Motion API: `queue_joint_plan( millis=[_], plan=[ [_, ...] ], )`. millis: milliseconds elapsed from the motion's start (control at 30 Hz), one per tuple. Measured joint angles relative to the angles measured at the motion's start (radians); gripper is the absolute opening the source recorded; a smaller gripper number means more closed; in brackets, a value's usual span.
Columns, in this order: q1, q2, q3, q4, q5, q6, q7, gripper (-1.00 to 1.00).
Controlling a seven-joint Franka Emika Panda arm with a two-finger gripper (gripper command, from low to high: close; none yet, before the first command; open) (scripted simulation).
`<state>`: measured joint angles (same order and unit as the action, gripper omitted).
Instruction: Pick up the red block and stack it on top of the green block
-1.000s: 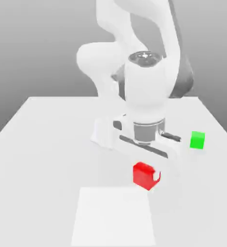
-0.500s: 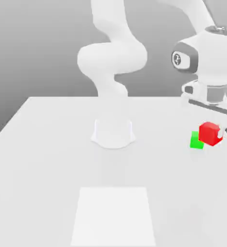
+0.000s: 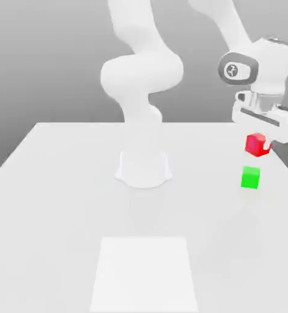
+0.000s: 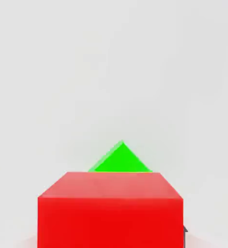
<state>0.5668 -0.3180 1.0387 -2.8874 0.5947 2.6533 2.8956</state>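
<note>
We judge this the alignment step: our gripper (image 3: 263, 144) pinches the red block (image 3: 256, 144) above the green block (image 3: 250, 178); next, rotate to match edges, then lower.

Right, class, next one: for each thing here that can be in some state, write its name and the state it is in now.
Claw: shut on the red block, up in the air.
Red block: gripped, held above the green block, not yet stacked.
Green block: resting on the table, nothing on top of it.
Arm: raised, reaching out toward the exterior view's right.
</note>
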Motion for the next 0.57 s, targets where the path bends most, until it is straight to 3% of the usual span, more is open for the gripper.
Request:
queue_joint_plan(
  millis=[167, 267, 367, 400, 567],
  plan=[
    [-0.204, 0.081, 0.212, 0.004, -0.001, 0.098, 0.002, -1.0],
    [-0.419, 0.126, 0.428, 0.006, -0.003, 0.159, 0.002, -1.0],
    [-0.419, 0.126, 0.428, 0.006, -0.003, 0.161, 0.001, -1.0],
    [-0.419, 0.126, 0.429, 0.006, -0.003, 0.162, 0.001, 1.0],
    [-0.419, 0.126, 0.429, 0.006, -0.003, 0.162, 0.001, 1.0]
  ],
)
